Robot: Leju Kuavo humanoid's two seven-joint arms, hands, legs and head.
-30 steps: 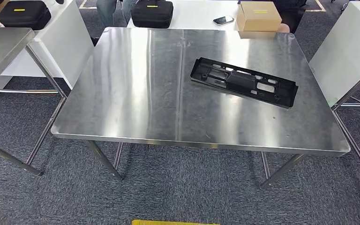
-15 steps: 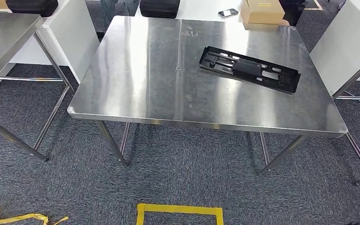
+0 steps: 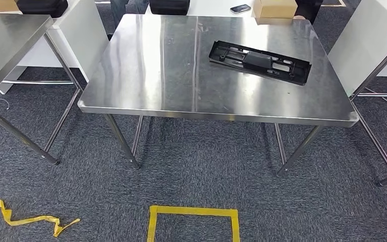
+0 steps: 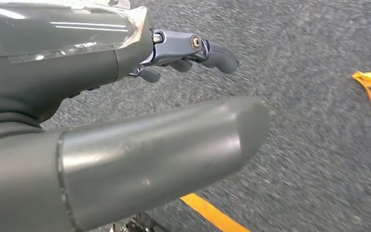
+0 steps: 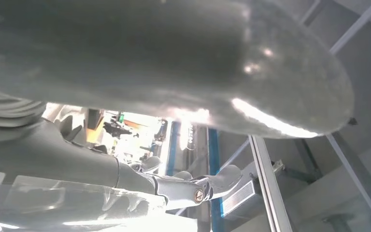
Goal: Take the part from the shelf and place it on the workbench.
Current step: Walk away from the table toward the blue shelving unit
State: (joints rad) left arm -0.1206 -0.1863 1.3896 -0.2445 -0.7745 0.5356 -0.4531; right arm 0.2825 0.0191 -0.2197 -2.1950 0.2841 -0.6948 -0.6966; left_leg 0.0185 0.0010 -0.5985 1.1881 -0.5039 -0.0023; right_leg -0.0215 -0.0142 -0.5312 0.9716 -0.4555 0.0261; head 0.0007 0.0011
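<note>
Backing off, the camera now takes in more carpet and the yellow floor tape, while the black part lies flat on the steel table, toward its far right, well inside every edge. Placement looks done. Left hand and right hand hang empty, fingers loosely apart, with open floor around.
</note>
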